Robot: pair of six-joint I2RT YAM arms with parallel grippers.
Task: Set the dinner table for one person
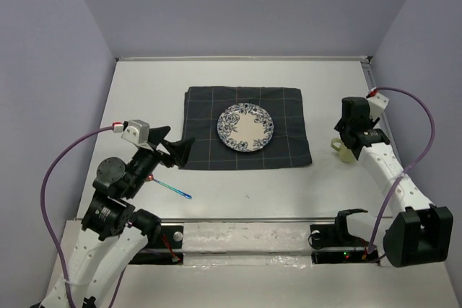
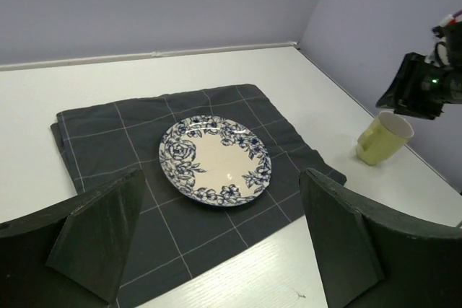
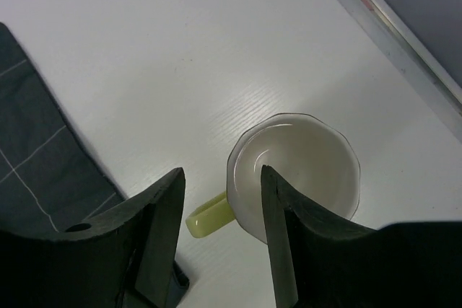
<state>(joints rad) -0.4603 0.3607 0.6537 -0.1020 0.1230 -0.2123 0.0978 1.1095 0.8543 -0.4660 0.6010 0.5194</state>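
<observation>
On the white dinner table (image 1: 238, 185) a dark grey grid cloth (image 1: 289, 142) carries a blue-flowered plate (image 1: 246, 128). A yellow-green mug (image 3: 310, 164) stands upright on the bare table right of the cloth. My right gripper (image 3: 221, 174) hovers just over it, open. One finger is over the mug's rim, the other is left of the handle (image 3: 209, 218), and neither touches it. My left gripper (image 2: 222, 185) is wide open and empty, above the table off the cloth's near left corner. Near my left arm a thin teal-handled utensil (image 1: 173, 189) lies on the table.
Lilac walls close in the table at the back and sides. A raised metal strip (image 3: 390, 34) runs along the right edge close to the mug. A metal rail (image 1: 238, 220) crosses the near edge, with a black bracket (image 1: 339, 232) beside my right arm's base.
</observation>
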